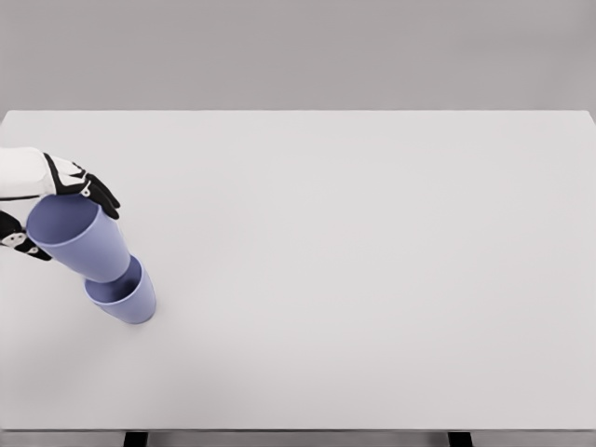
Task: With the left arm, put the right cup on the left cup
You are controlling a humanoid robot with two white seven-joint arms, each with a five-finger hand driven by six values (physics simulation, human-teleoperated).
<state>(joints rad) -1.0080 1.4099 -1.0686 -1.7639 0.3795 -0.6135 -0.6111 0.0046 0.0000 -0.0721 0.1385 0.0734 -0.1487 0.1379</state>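
Two lavender-blue cups show at the left of the head view. The lower cup stands on the white table. The upper cup is tilted, and its base reaches into the lower cup's mouth. My left hand, white with black fingers, comes in from the left edge. It is shut on the upper cup, with fingers over the far rim and the thumb at the near-left side. The right arm does not show.
The table's left edge runs close to the hand and the cups. Its near edge lies along the bottom of the picture, with dark legs just below it.
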